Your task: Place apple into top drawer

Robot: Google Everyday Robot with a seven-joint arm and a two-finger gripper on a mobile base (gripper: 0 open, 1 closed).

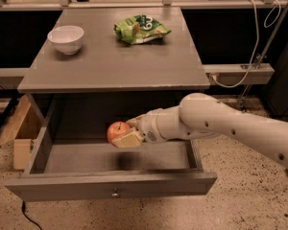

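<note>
The red-orange apple (116,130) is held in my gripper (126,134), which is shut on it. The white arm reaches in from the right. The apple hangs above the inside of the open top drawer (110,188), over its middle, a little above the drawer floor. The drawer is pulled out, with its grey front panel and small round knob (115,193) facing the camera.
A grey table top (115,61) above the drawer holds a white bowl (66,38) at the left and a green snack bag (140,28) at the middle back. A wooden box (19,133) stands on the floor at the left. Cables hang at the right.
</note>
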